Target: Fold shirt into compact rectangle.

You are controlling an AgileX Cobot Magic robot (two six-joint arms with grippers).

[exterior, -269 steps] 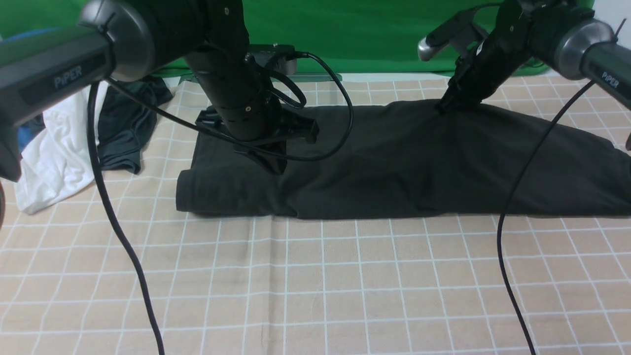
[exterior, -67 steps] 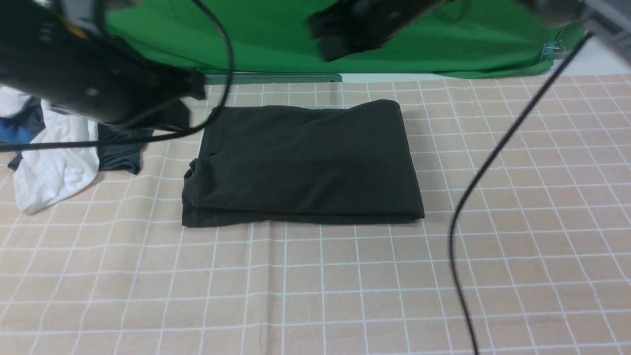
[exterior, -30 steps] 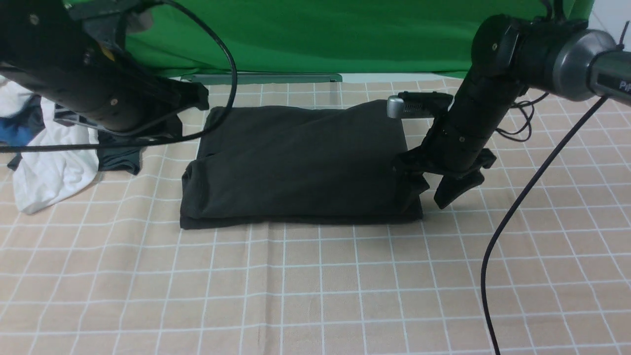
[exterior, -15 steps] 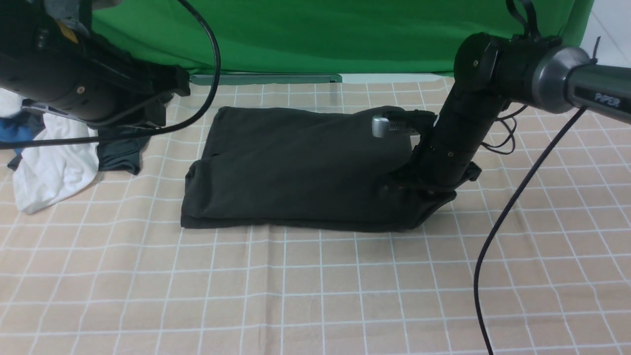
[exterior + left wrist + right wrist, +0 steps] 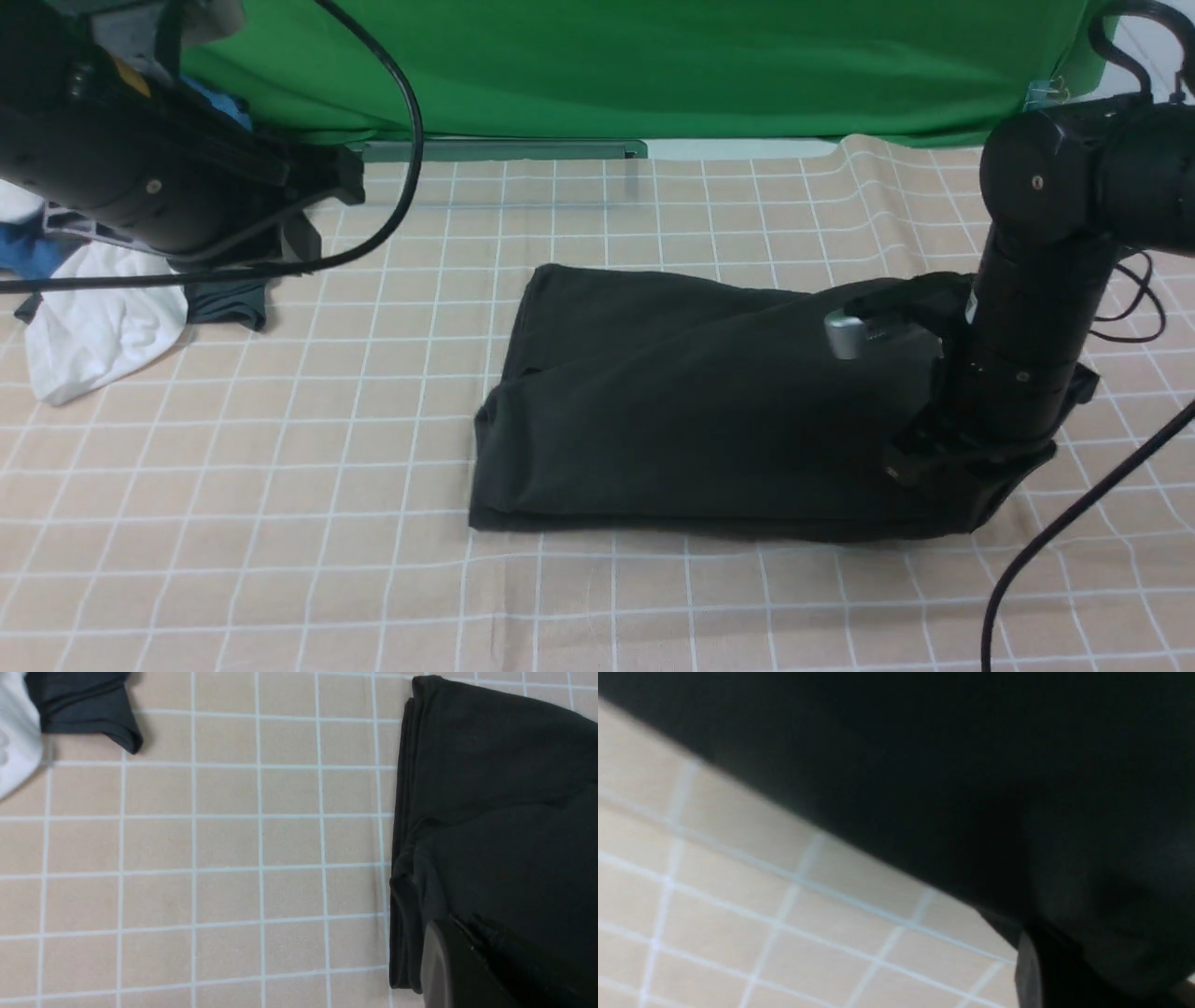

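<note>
The shirt (image 5: 691, 411) lies folded into a thick black slab on the checked cloth (image 5: 280, 523) of the worktop, right of centre. The right hand (image 5: 943, 467) sits at its near right corner, buried in the fabric there; the cloth bunches up around it, and it looks clamped on that corner, though the fingers themselves are hidden. The left hand (image 5: 448, 970) hangs well away, high over the far left of the worktop, its fingers pressed together with nothing between them.

From the front, the whole slab shows, with its stacked edges on the left side. A heap of white, blue and dark clothes (image 5: 103, 308) lies far off at the left. The left wrist view looks straight down and shows the layered left edge of the shirt (image 5: 495, 812) plainly, with bare squares between it and the dark garment (image 5: 88, 714). The right wrist view is blurred and close: black fabric (image 5: 924, 765) fills most of it, lying over the checked cloth (image 5: 738, 905).
</note>
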